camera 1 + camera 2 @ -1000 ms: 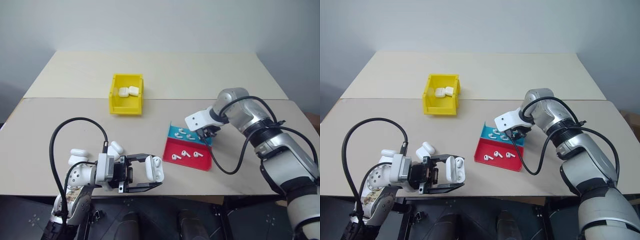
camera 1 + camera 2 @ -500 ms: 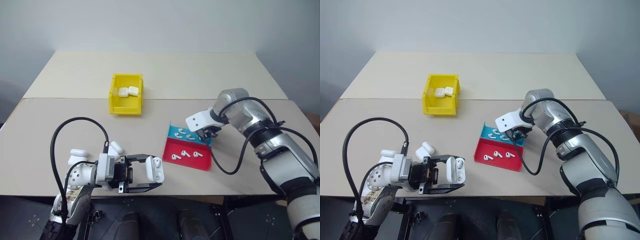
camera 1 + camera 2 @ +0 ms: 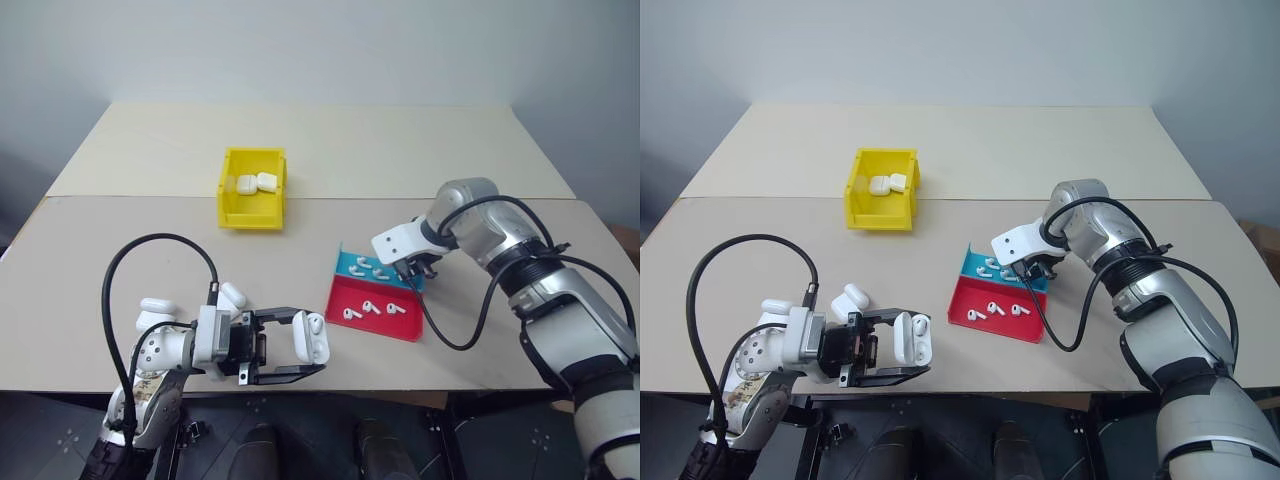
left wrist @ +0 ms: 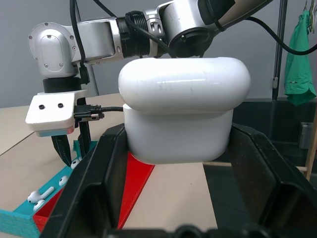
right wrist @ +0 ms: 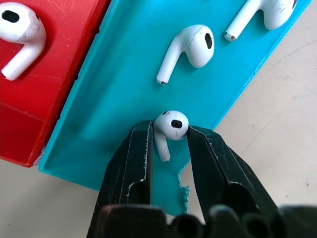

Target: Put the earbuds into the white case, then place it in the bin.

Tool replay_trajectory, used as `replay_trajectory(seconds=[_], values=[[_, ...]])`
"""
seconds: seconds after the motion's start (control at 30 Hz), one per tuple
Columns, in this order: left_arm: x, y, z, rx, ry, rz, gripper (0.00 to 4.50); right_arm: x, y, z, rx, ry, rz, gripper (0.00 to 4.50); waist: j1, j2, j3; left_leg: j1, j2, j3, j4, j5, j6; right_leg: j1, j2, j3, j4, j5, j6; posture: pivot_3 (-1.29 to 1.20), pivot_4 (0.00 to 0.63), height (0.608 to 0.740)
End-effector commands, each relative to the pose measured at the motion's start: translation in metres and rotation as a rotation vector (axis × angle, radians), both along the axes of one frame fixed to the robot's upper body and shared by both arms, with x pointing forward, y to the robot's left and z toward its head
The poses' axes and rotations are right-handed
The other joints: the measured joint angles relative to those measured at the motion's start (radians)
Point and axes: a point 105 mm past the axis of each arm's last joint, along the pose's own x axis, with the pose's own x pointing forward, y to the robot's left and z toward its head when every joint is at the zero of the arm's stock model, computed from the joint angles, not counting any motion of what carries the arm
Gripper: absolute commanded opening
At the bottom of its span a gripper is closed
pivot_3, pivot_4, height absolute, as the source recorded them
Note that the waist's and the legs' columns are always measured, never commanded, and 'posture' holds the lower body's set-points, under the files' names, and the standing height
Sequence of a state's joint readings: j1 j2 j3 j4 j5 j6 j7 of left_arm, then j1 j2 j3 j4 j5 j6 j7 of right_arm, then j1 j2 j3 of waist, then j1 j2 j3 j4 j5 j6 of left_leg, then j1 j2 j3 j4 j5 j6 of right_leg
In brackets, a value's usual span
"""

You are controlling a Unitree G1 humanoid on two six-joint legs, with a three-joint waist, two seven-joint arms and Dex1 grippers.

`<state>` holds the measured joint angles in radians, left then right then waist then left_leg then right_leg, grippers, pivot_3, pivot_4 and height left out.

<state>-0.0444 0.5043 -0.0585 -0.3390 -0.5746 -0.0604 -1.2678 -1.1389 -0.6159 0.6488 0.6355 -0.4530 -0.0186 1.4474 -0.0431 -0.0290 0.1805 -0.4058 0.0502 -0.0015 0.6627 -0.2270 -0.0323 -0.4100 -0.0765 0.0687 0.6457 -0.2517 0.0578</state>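
My left gripper (image 3: 303, 343) hovers near the table's front edge, pointing right, shut on the white case (image 3: 311, 338), whose lid is at the top. My right gripper (image 3: 413, 268) points down over the blue half of the tray (image 3: 345, 262). Its two fingertips (image 5: 143, 136) are closed against the head of one earbud (image 5: 172, 124) at the tray's edge. Other earbuds lie close by on the blue part (image 5: 190, 47) and on the red part (image 3: 371, 306). The yellow bin (image 3: 226, 190) stands further back on the left with two white cases (image 3: 255, 183) inside.
Two spare white cases (image 3: 160, 306) lie on the table just left of my left gripper. The red and blue tray (image 3: 378, 322) lies right of centre. A black cable (image 3: 455, 340) loops from my right wrist over the table by the tray.
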Motion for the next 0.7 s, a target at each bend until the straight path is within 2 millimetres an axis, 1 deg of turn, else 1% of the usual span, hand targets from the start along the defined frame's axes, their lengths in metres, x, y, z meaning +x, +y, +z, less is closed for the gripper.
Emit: replay_trajectory(seconds=[0.03, 0.47, 0.6, 0.7], values=[[-0.0016, -0.0028, 0.0069, -0.010, -0.042, -0.013, 2.77, 0.0005, 0.0008, 0.0058, 0.015, -0.025, 0.011, 1.43, 0.000, 0.000, 0.000, 0.000, 0.000, 0.000, 0.000, 0.000, 0.000, 0.000, 0.000, 0.000, 0.000, 0.000, 0.000, 0.00, 0.150, 0.740], [-0.0002, -0.0030, 0.0063, -0.010, -0.044, -0.017, 2.77, -0.0007, 0.0007, 0.0050, 0.021, -0.028, 0.012, 1.43, 0.000, 0.000, 0.000, 0.001, 0.000, 0.000, 0.000, 0.000, 0.000, 0.001, 0.000, 0.000, 0.000, 0.000, 0.000, 0.00, 0.150, 0.740], [0.0003, -0.0026, 0.0064, -0.009, -0.044, -0.015, 2.77, -0.0001, 0.0022, 0.0052, 0.032, -0.033, 0.008, 0.67, 0.000, 0.000, 0.000, 0.001, 0.000, 0.000, 0.000, 0.000, 0.000, 0.001, 0.000, 0.000, 0.000, 0.000, 0.000, 0.00, 0.150, 0.740], [0.0003, -0.0023, 0.0064, -0.009, -0.045, -0.014, 2.77, 0.0003, 0.0028, 0.0053, 0.033, -0.033, 0.007, 0.67, -0.001, 0.000, 0.000, 0.001, 0.000, 0.000, 0.000, 0.000, 0.000, 0.001, 0.000, 0.000, 0.000, 0.000, 0.000, 0.00, 0.150, 0.740]])
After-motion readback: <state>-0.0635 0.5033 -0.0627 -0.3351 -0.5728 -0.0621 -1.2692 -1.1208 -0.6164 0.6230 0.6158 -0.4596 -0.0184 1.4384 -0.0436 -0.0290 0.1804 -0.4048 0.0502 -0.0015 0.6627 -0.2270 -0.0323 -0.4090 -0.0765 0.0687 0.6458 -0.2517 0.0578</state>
